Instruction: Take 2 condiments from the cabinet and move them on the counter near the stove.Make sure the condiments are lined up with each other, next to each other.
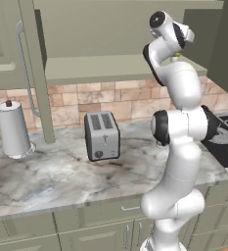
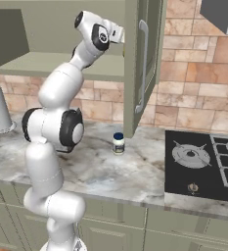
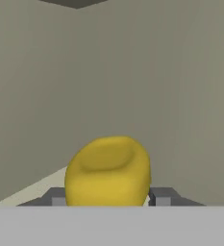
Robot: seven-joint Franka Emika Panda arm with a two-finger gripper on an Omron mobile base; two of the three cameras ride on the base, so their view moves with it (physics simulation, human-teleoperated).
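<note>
Right up close, our dark two-finger gripper (image 3: 107,198) sits clamped around the slim yellow squeeze bottle (image 3: 107,170), up inside the olive-grey wall cupboard (image 2: 61,63). Below, we see the small white jar with dark blue lid (image 2: 118,143) standing on the glossy marble-look counter (image 2: 115,169), left of the black cooktop (image 2: 203,164).

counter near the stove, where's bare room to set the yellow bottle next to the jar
Bare counter lies between the white jar and the stove, and in front of the jar. Behind the jar the open cabinet door crowds it. The gripper holds the yellow bottle.
</note>
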